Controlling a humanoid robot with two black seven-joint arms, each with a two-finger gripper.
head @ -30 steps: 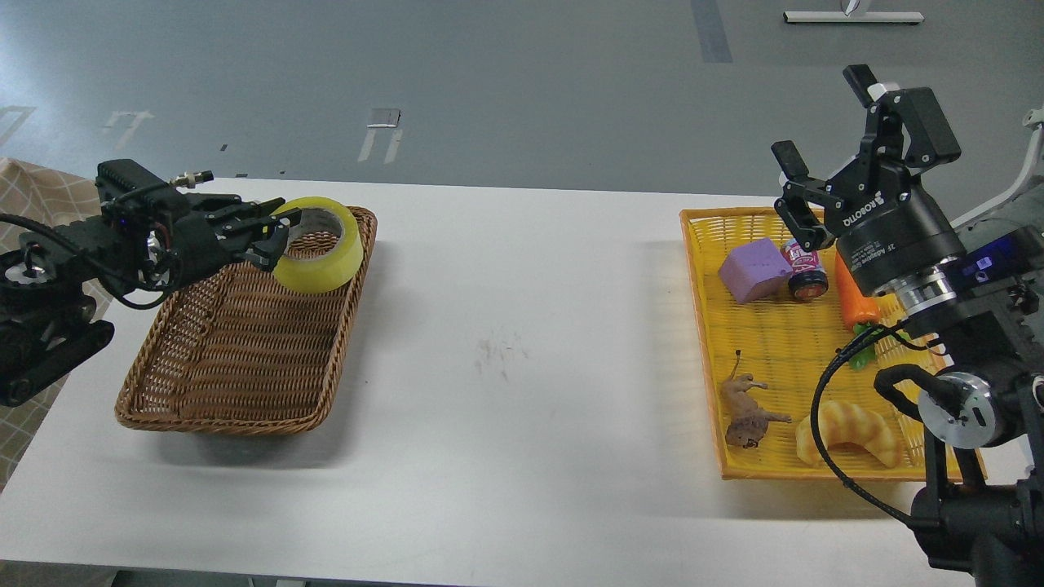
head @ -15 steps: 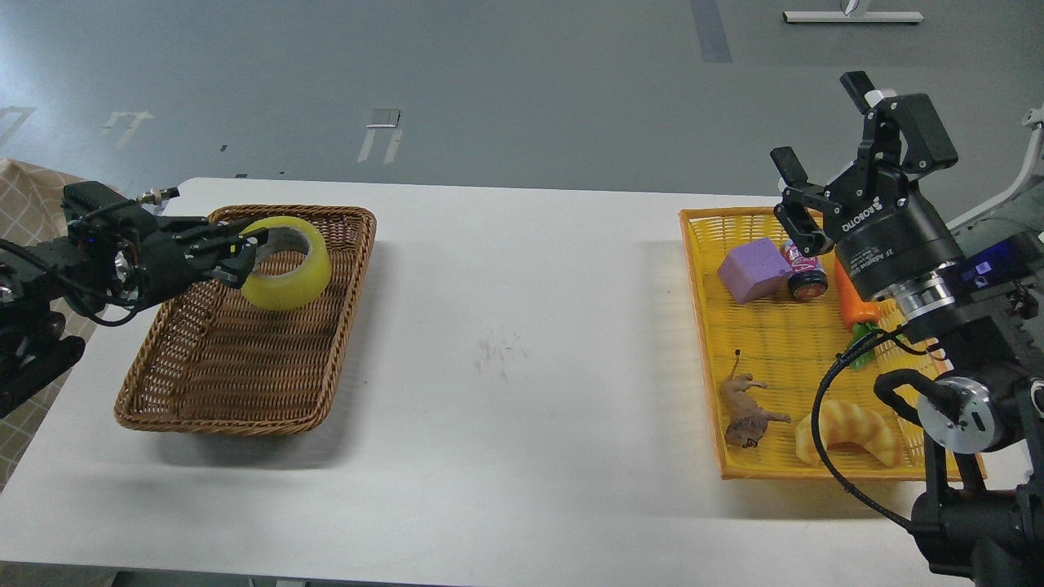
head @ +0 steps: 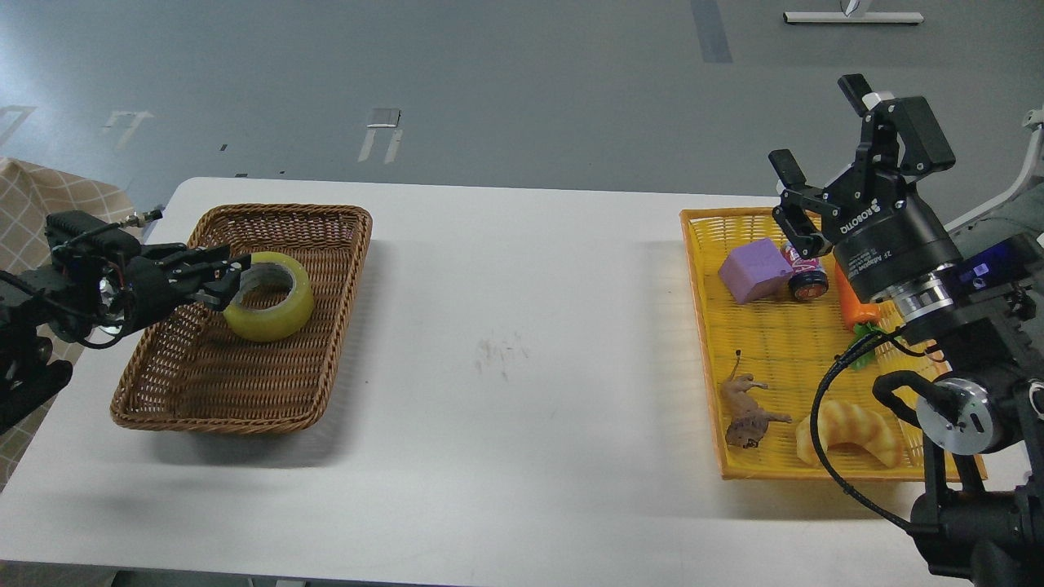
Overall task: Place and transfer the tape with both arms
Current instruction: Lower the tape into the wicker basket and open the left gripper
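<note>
The tape (head: 271, 298), a wide yellow translucent roll with a grey-white core, lies low inside the brown wicker basket (head: 236, 383) on the table's left side. My left gripper (head: 227, 275) comes in from the left and is shut on the roll's left wall, with one finger inside the core. My right gripper (head: 820, 139) is held up above the far edge of the yellow tray (head: 783, 342) on the right, with its fingers spread open and nothing between them.
The yellow tray holds a purple block (head: 754, 270), a small can (head: 803, 272), a toy carrot (head: 856, 310), a brown toy animal (head: 746, 409) and a croissant toy (head: 848, 430). A white table (head: 522, 342) lies between basket and tray.
My left gripper has pulled back to the left and down with the tape, lowering it from above the basket's far right corner into the basket. The right gripper barely moved.
</note>
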